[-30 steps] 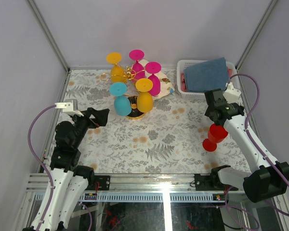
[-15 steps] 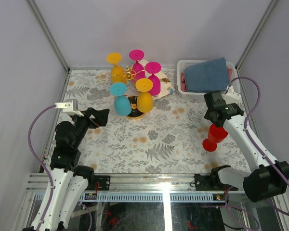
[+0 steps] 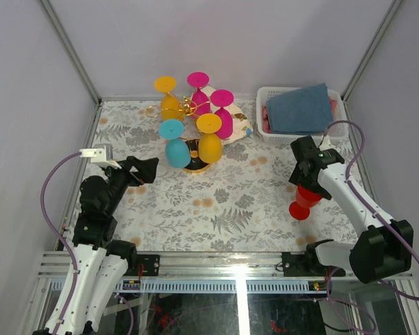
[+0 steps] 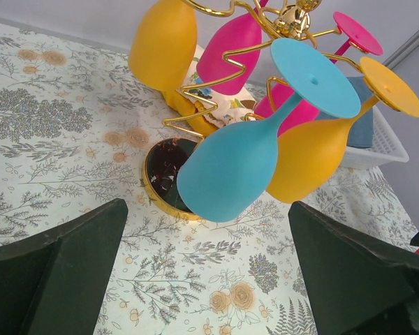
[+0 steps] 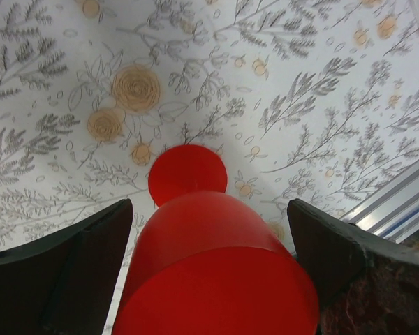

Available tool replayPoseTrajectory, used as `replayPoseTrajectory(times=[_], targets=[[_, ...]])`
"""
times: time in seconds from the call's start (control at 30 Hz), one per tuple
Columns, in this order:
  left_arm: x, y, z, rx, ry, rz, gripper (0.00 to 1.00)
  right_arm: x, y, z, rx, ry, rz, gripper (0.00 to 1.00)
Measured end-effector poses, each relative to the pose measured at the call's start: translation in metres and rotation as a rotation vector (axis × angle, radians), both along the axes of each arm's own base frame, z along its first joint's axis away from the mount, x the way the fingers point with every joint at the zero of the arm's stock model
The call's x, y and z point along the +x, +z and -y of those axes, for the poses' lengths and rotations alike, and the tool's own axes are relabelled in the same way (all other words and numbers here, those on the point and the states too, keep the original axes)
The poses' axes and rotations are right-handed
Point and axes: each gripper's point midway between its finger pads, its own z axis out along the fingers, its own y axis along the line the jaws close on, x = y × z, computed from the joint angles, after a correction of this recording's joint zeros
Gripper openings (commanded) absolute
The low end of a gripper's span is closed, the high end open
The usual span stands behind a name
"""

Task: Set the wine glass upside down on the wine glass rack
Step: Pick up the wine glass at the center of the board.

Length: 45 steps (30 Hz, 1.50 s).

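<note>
The surface (image 3: 230,202), covered with a flower-pattern cloth, filled the top view. On its 9 o'clock side the left hand (image 3: 146,169) hovered with its fingers spread fully apart and nothing between them, facing the rack. At about 4 o'clock the right hand (image 5: 209,206) hung over the red wine glass (image 3: 306,197). Its two fingers were wide apart, one on each side of the bowl, with a gap visible on both sides, so it did not grip the glass. A white basket (image 3: 262,112) with a blue cloth (image 3: 300,108) sat in the 1 o'clock corner. The wine glass rack (image 4: 164,167) stood near 12 o'clock and carried five glasses upside down: two yellow, two pink and one teal glass (image 3: 176,150). The red wine glass stood upright on its foot on the surface, well apart from the rack.
</note>
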Motion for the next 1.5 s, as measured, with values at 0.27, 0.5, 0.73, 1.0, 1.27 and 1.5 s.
replayPoseTrajectory(times=[0.27,0.5,0.73,1.0,1.27,1.5], targets=[[0.0,0.0,0.001,0.0,-0.003,-0.002,1.0,-0.016,-0.014,-0.018,0.113,0.03,-0.053,0.99],[0.0,0.0,0.001,0.0,-0.006,-0.002,1.0,-0.018,-0.001,-0.027,0.19,0.052,0.023,0.99],[0.0,-0.001,0.001,0.0,-0.007,-0.002,1.0,-0.021,-0.003,-0.034,0.226,0.072,0.009,0.99],[0.002,-0.004,0.002,0.002,-0.007,-0.018,1.0,-0.027,-0.017,-0.047,0.293,0.108,-0.024,0.99],[0.003,-0.004,-0.003,0.003,0.019,-0.015,1.0,-0.024,-0.013,-0.058,0.361,0.16,0.061,0.87],[0.001,0.0,-0.007,0.001,0.043,0.001,1.0,-0.018,-0.01,-0.06,0.369,0.188,0.097,0.78]])
